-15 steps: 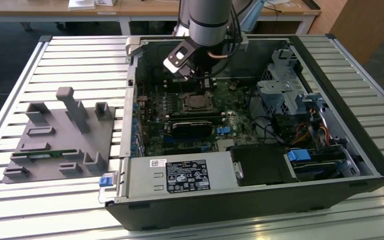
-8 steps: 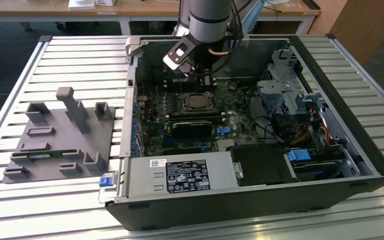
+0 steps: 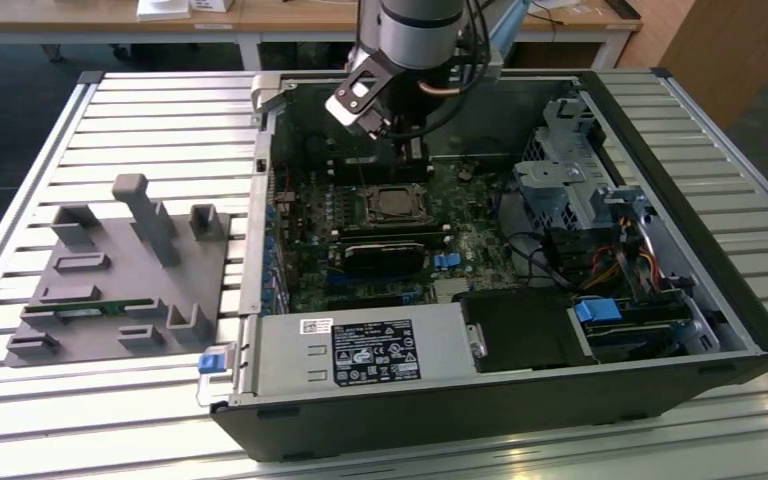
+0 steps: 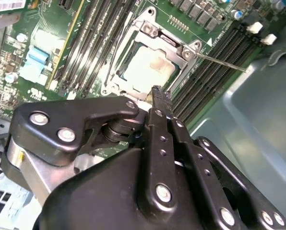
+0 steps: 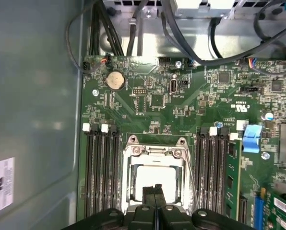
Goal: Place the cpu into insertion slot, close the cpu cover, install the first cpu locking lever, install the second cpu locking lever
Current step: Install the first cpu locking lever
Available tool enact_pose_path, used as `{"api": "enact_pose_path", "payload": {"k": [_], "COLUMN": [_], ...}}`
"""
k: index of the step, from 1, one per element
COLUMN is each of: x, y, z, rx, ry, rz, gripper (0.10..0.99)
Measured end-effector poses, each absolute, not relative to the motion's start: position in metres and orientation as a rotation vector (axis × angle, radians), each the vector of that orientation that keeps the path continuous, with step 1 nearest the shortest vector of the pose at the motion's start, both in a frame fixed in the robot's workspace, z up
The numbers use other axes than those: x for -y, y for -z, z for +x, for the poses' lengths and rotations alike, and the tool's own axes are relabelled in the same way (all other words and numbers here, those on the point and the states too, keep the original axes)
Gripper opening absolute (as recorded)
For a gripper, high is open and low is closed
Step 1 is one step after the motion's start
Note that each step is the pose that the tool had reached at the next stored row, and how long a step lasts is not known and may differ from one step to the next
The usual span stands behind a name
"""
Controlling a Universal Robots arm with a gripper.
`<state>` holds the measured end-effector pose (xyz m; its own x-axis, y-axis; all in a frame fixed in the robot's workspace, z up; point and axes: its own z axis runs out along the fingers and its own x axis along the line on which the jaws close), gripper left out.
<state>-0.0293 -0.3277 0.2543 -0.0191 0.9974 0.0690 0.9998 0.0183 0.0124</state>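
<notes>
The cpu [image 4: 148,67] lies flat in the insertion slot [image 3: 391,204] on the green motherboard, its pale metal top [image 5: 155,176] showing through the window of the cpu cover [image 4: 158,36]. The silvery cover frame [image 5: 155,152] lies down over the chip. A thin wire locking lever [image 4: 220,61] sticks out from one corner of the socket, across the memory slots. My gripper [image 5: 155,189] hovers just above the socket's edge, shut, with its two black fingers pressed together and nothing between them. In the exterior view the gripper [image 3: 414,160] hangs over the far side of the socket.
Black memory slots [image 5: 101,172] flank the socket on both sides. A memory module sits nearer the front, cables [image 3: 544,250] and drive cages [image 3: 578,170] at the exterior view's right. A grey fixture [image 3: 117,280] stands on the slatted table outside the case.
</notes>
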Motion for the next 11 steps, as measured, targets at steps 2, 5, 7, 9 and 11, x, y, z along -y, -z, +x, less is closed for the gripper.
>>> {"api": "enact_pose_path", "payload": {"k": [2, 5, 7, 9, 11], "x": [0.3277, 0.3276, 0.3277, 0.3277, 0.3277], "y": [-0.2599, -0.2615, -0.2616, -0.2616, -0.2616], "z": [-0.0294, -0.0294, -0.0294, -0.0294, -0.0294], "rx": [2.212, 2.215, 2.245, 2.282, 2.320], "ry": [0.088, 0.088, 0.087, 0.085, 0.084], "rz": [-2.171, -2.169, -2.137, -2.096, -2.052], "gripper": [0.106, 0.106, 0.106, 0.106, 0.106]}}
